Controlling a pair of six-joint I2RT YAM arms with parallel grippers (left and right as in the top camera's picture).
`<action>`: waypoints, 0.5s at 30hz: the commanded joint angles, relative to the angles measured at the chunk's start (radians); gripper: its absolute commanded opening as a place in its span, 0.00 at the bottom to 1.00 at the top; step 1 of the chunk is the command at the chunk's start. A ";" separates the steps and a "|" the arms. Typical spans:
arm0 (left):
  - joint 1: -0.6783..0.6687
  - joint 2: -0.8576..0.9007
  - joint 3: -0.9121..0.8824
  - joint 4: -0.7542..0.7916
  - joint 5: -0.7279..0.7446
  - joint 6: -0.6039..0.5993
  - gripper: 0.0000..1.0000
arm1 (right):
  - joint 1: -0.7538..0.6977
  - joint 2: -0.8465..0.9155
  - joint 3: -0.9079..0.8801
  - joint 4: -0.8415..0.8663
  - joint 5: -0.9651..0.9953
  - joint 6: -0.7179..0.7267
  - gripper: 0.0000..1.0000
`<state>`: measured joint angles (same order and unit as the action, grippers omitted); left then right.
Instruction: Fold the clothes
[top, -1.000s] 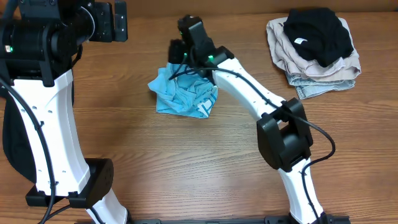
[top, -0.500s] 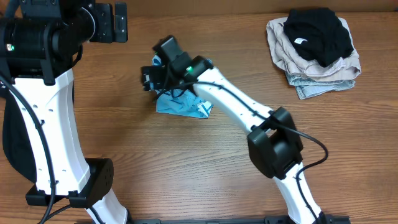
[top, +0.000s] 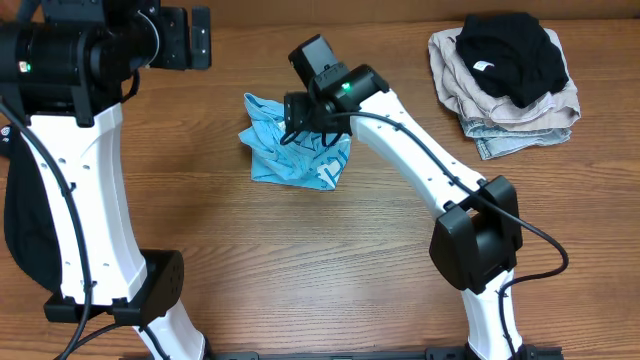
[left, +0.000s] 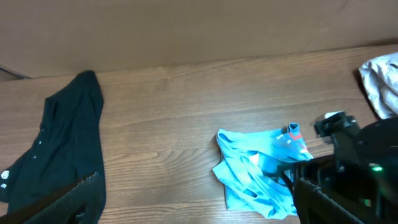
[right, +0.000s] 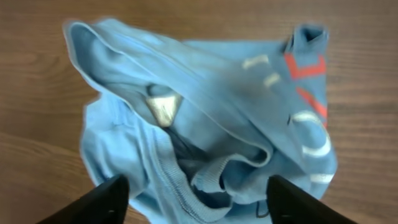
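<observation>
Beneath right gripper (right: 201, 202), crumpled T-shirt (right: 186, 93)

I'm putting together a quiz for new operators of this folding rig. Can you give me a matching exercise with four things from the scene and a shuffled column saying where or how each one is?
Things
1. light blue T-shirt
2. black garment
3. beige pile
4. right gripper

Places or states
A. open, hanging over crumpled fabric
B. loosely piled, at the table's far right
C. bunched up on bare wood mid-table
D. heaped on top of other clothes

Pairs: 1-C, 2-D, 3-B, 4-A
</observation>
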<state>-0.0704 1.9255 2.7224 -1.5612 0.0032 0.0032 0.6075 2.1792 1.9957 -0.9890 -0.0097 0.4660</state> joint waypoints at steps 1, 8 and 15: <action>0.005 0.019 -0.005 -0.012 0.017 0.019 1.00 | 0.015 -0.024 -0.039 0.020 0.017 -0.002 0.70; 0.005 0.031 -0.005 -0.015 0.024 0.018 1.00 | 0.015 -0.024 -0.123 0.093 0.014 -0.002 0.66; 0.005 0.031 -0.005 -0.015 0.023 0.019 1.00 | 0.017 -0.023 -0.145 0.146 0.013 -0.003 0.61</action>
<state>-0.0704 1.9476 2.7224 -1.5757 0.0151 0.0032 0.6216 2.1792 1.8576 -0.8593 -0.0074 0.4667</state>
